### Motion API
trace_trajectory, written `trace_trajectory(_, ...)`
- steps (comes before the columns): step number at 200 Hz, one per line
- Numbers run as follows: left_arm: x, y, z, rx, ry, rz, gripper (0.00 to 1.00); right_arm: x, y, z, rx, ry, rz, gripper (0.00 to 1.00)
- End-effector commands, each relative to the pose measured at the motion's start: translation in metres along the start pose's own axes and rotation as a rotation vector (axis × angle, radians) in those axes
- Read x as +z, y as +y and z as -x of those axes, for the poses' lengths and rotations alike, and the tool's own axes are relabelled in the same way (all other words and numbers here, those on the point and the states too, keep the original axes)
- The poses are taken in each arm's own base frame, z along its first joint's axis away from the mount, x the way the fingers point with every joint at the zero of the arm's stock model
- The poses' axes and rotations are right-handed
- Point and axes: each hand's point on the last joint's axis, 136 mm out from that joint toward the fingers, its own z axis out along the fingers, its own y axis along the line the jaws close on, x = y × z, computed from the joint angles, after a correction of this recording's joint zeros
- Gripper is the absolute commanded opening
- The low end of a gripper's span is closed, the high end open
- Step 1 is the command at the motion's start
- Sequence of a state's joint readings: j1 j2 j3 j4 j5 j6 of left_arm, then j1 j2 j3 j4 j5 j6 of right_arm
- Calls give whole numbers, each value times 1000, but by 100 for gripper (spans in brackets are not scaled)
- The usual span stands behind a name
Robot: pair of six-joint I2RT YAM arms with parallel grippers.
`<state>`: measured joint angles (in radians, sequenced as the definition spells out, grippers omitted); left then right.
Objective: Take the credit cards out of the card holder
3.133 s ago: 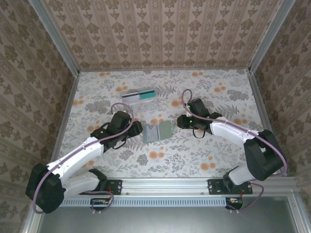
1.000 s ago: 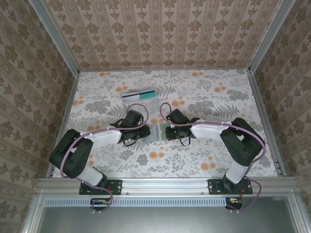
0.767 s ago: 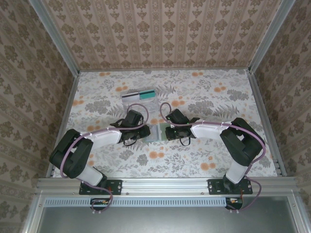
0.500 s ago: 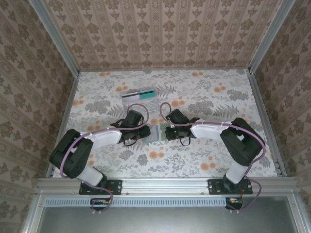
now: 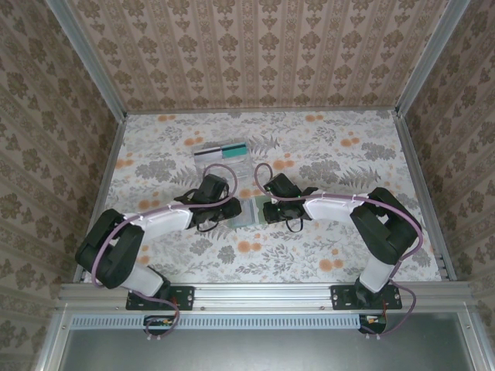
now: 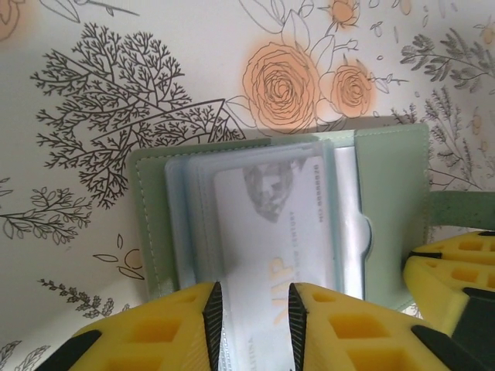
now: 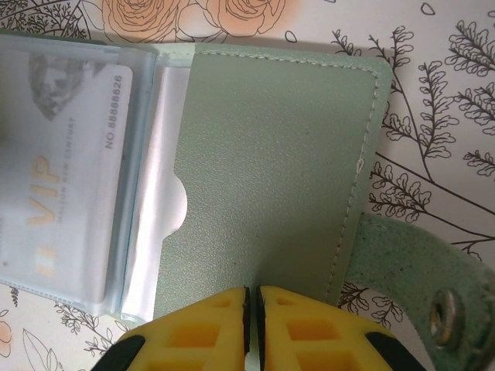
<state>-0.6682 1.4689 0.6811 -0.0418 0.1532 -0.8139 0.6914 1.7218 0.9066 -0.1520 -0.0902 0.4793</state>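
My left pincer hangs narrowly parted over the white plastic card marked "VIP", on the 9 o'clock side of the flat green bifold card holder, which lies open on the floral tablecloth. A clear plastic box sits at its 11 o'clock. My right pincer, closed, touches the holder's green flap at 3 o'clock, beside the green snap strap. The card's number begins "NO 8888".

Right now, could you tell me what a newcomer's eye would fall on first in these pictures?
The open green card holder, lying mid-table between the two arms, draws the eye first, a pale VIP card showing through its clear sleeve. The yellow left fingers stand apart over one end of the card, while the right fingers sit closed together at the green flap's edge.
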Motion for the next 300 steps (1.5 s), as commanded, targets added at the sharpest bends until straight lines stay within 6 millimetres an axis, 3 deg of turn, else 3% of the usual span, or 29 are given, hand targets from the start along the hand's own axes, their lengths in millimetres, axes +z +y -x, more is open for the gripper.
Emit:
trace_trajectory(1,-8,-9,8,30,-22,-7,32,-3,8,3,10,-14,31,15)
trace_trajectory(66,-2,-9,6,29,-3,-3,32,-27,20,35,-32,-61,31,19)
trace_trajectory(128,-1,-7,3,23,8,1,32,-26,0,52,-52,-56,-49,23)
trace_trajectory(166,1,-7,2,23,16,3,32,-14,-17,38,-35,-21,-66,25)
trace_trajectory(242,6,-5,-2,23,33,8,31,4,-9,3,15,14,-26,25)
trace_trajectory(300,13,-5,-4,21,47,5,31,4,-2,4,15,8,-16,24)
